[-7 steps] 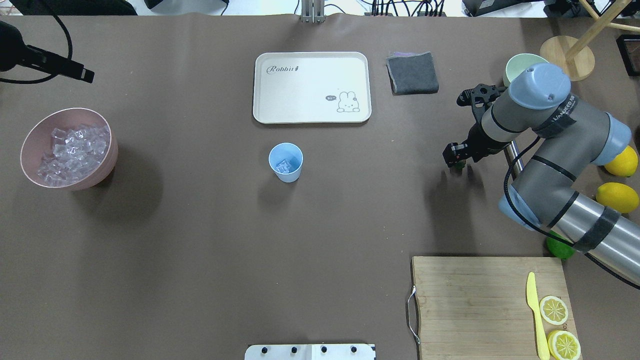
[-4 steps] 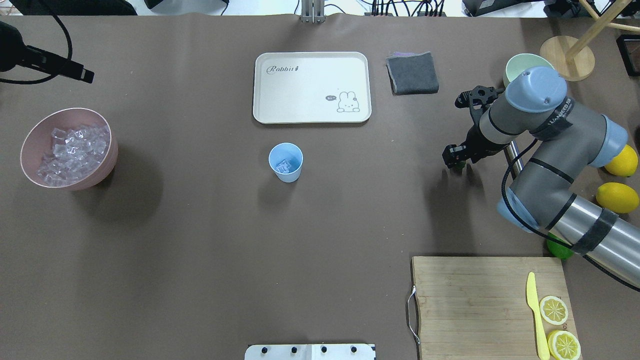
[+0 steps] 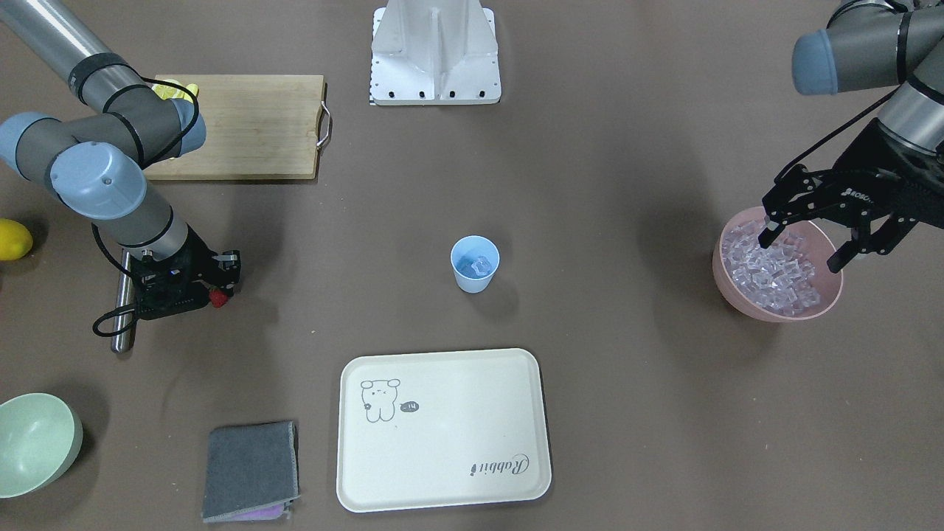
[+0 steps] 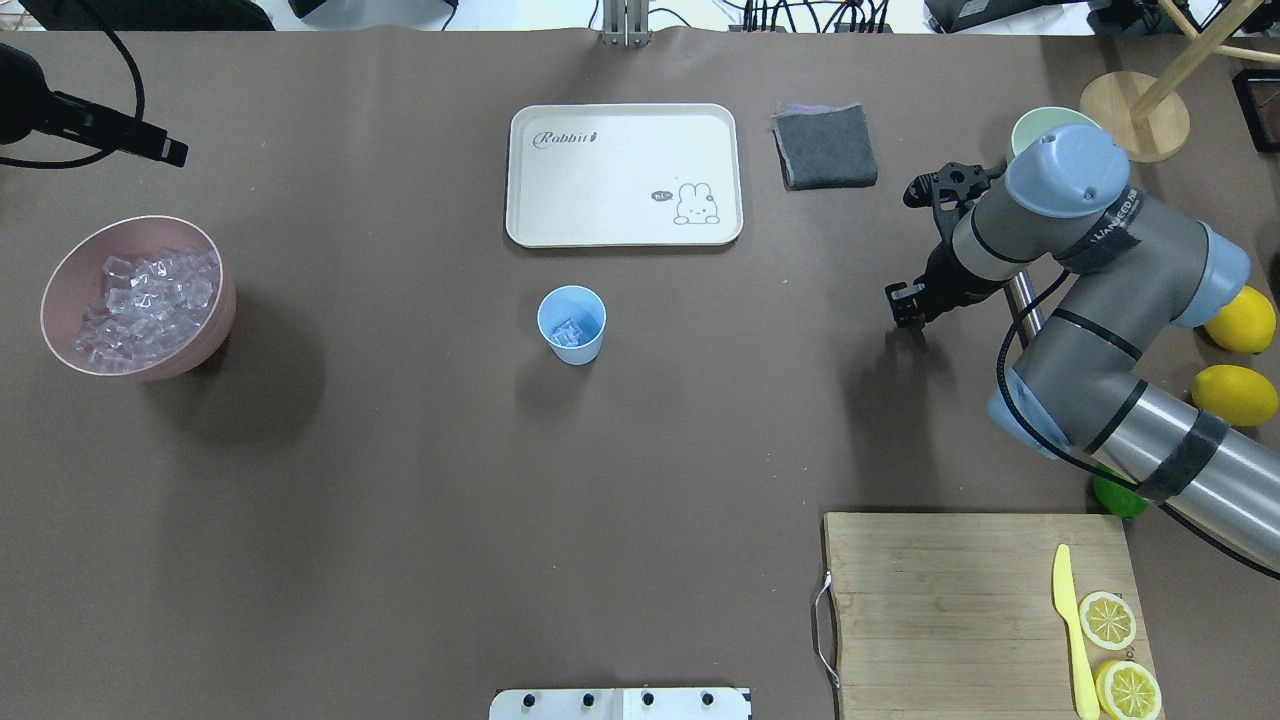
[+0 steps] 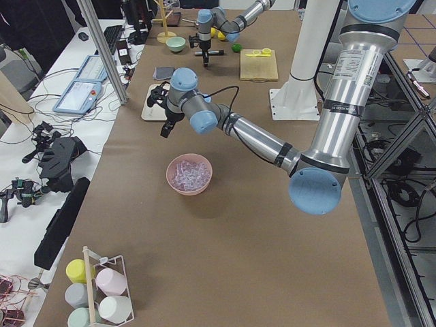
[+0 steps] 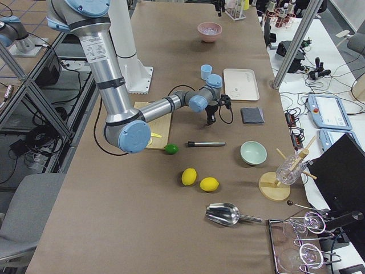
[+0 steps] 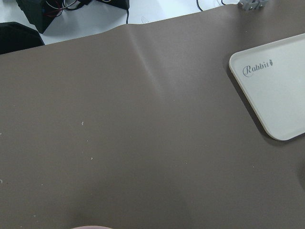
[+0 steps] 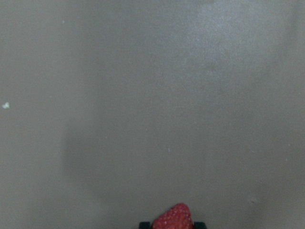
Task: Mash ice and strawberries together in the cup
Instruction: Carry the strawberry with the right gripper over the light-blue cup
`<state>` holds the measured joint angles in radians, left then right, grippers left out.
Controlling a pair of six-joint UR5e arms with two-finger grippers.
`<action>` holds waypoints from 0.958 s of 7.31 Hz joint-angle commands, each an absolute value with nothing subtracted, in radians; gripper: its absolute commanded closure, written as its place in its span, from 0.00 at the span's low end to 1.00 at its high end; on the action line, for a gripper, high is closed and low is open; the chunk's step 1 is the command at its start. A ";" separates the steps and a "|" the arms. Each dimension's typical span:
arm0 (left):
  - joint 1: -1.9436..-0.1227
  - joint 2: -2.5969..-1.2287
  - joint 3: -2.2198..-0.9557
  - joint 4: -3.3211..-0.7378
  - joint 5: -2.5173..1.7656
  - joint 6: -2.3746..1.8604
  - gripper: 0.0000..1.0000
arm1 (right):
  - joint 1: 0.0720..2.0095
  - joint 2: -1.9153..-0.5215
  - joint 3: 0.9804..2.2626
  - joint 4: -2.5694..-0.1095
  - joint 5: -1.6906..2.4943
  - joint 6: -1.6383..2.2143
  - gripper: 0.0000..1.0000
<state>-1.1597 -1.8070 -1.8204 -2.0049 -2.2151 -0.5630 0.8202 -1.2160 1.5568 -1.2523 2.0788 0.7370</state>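
The light-blue cup (image 4: 571, 325) stands mid-table with a few cubes of ice (image 4: 569, 331) inside; it also shows in the front view as the cup (image 3: 474, 264). More ice (image 3: 771, 269) fills the pink bowl (image 4: 60, 290) at the left end. My left gripper (image 3: 804, 247) hangs open high over the table, behind that bowl, nothing between its fingers. My right gripper (image 3: 214, 295) is low over the table on the right, shut on the red strawberry (image 8: 172, 217), which also peeks out as a red strawberry (image 3: 217, 296) in the front view.
A cream tray (image 4: 625, 175) and a grey cloth (image 4: 825, 146) lie behind the cup. A metal rod (image 3: 122, 302), pale green bowl (image 3: 33, 442), lemons (image 4: 1235, 394) and lime (image 4: 1118, 496) sit near the right arm. A cutting board (image 4: 940, 610) holds a knife and lemon slices.
My right gripper has shifted slightly toward the table's far side with the strawberry held, its wrist turning a little. The left arm, cup and bowl have not moved.
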 commanded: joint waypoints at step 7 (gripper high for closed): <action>-1.336 -1.657 -1.832 -2.013 -2.215 -0.563 0.02 | 0.778 -0.901 1.595 -1.253 2.077 0.787 1.00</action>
<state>-1.2923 -1.7034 -1.8295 -2.0077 -2.2136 -0.5630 0.8286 -0.9614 1.5949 -1.2539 2.0818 0.7538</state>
